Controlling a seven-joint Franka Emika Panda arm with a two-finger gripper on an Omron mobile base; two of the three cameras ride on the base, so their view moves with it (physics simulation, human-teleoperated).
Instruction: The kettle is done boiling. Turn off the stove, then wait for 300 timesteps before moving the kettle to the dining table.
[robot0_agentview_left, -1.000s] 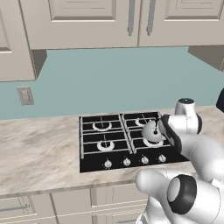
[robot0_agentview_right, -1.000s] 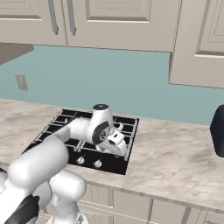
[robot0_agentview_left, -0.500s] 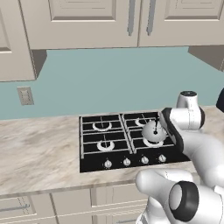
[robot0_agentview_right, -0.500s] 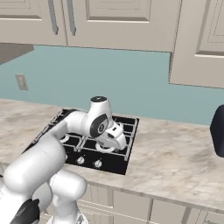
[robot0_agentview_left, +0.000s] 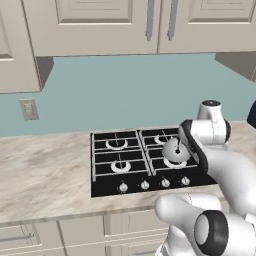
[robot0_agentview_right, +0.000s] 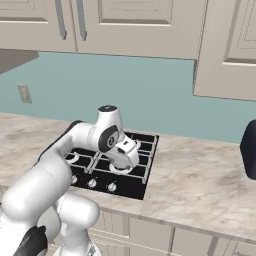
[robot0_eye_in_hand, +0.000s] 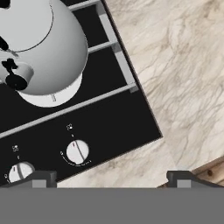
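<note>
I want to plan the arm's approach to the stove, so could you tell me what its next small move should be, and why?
Probably keep the open gripper up, away from the knob just ahead of its fingertips, and move it left toward the kettle. The kettle sits on the front burner of the stove directly behind that knob, which already looks turned off, in line with its neighbour. The gripper hangs above the stove's front corner, touching nothing.

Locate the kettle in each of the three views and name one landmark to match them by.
Left base view: the kettle sits right of centre on the stove's front right burner, beside the arm.
Right base view: cannot tell; the hand covers that burner.
Hand view: it takes up the upper left corner.
Shared landmark: the silver knobs along the stove's front edge.
</note>
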